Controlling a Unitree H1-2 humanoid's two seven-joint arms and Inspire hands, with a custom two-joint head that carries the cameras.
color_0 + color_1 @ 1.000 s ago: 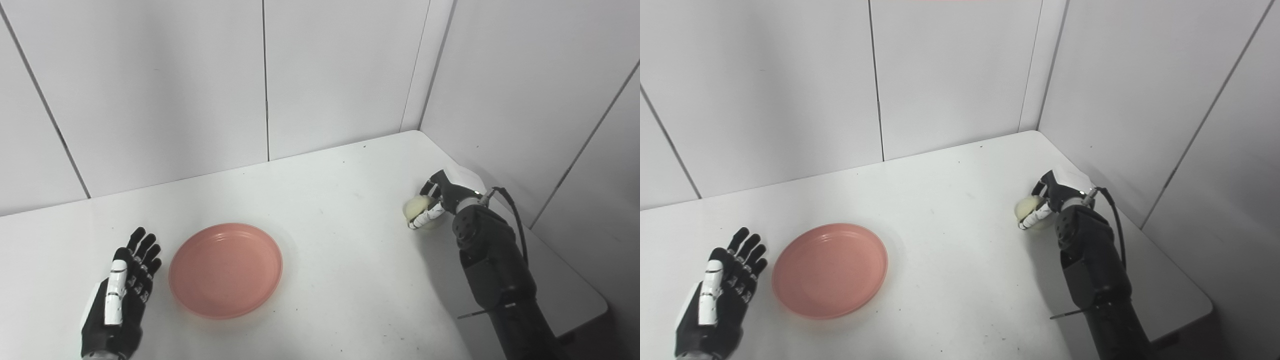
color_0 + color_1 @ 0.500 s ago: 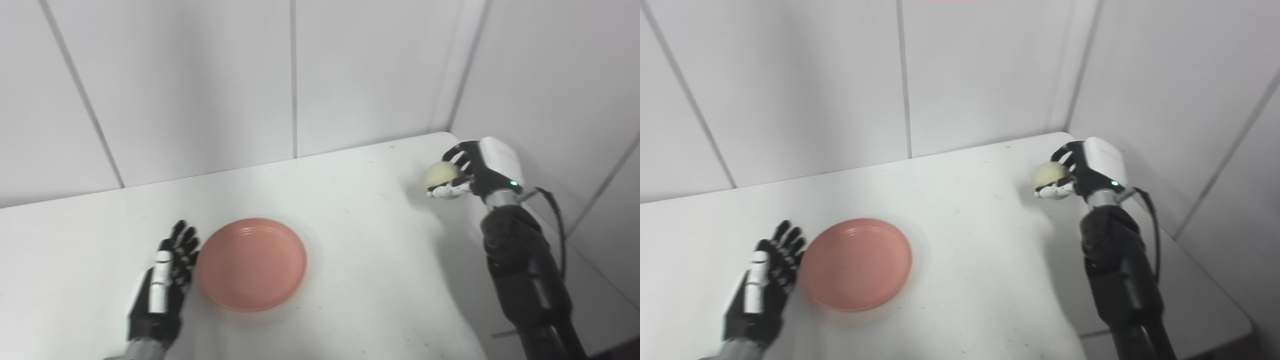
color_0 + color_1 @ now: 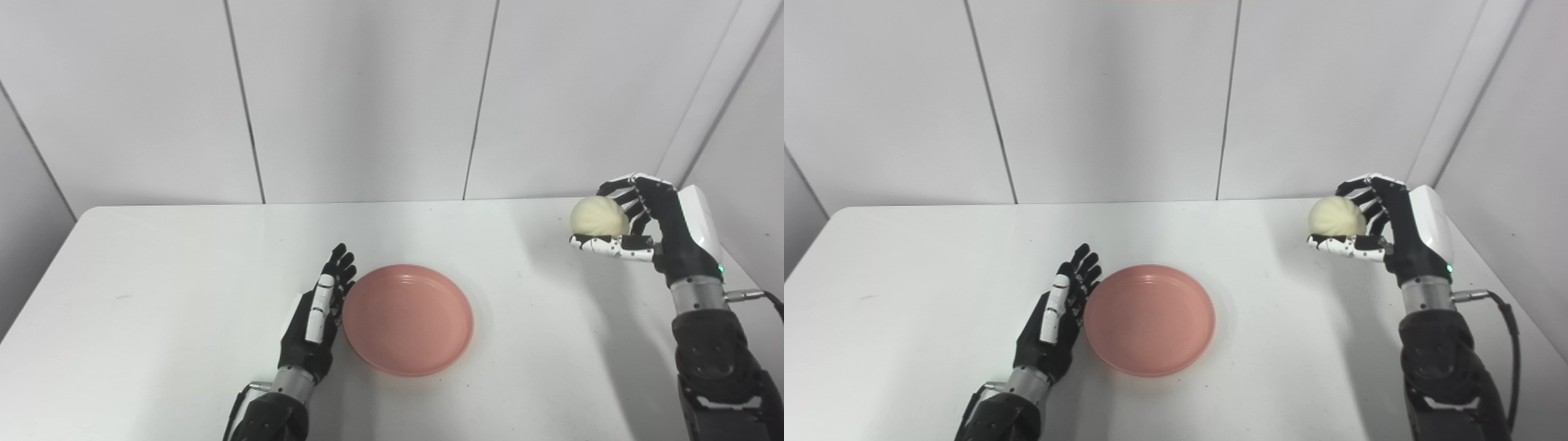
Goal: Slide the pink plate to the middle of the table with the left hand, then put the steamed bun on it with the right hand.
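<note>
The pink plate (image 3: 408, 318) lies flat near the middle of the white table (image 3: 153, 275). My left hand (image 3: 315, 312) rests open on the table, fingers straight, its edge against the plate's left rim. At the right, my right hand (image 3: 649, 226) is raised above the table and shut on the pale round steamed bun (image 3: 597, 218), thumb under it and fingers curled over its far side. The bun hangs well to the right of the plate, clear of the table.
White wall panels (image 3: 367, 98) close in the table at the back and along the right side. A black cable (image 3: 1507, 343) loops from my right wrist. The table's left end lies within view.
The camera has swung left, shifting the whole picture. My right hand has lifted the bun off the table and carried it higher. My left hand now sits against the plate's rim.
</note>
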